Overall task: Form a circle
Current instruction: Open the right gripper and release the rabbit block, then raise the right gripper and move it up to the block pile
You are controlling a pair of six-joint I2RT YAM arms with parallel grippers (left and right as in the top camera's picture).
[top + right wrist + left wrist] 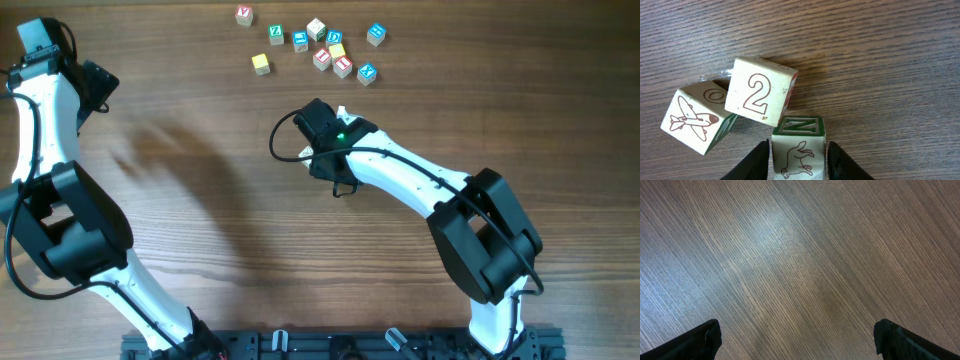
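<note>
Several small letter cubes [330, 50] lie in a loose curved cluster at the table's far edge, among them a red "I" cube [342, 67] and a blue "X" cube [367, 73]. My right gripper [330, 122] is below that cluster, over three more cubes that the overhead view mostly hides. In the right wrist view its jaws [797, 152] straddle a green "N" cube [799, 145] with an animal drawing, and a thin gap shows on each side. A "2" cube [759, 97] leans on an airplane cube [692, 120] just beyond. My left gripper [797, 337] is open wide over bare wood.
A yellow cube [261, 64] and a red-lettered cube [244, 15] lie left of the cluster, and a blue cube [376, 34] lies to its right. The left arm [45, 110] stands along the table's left edge.
</note>
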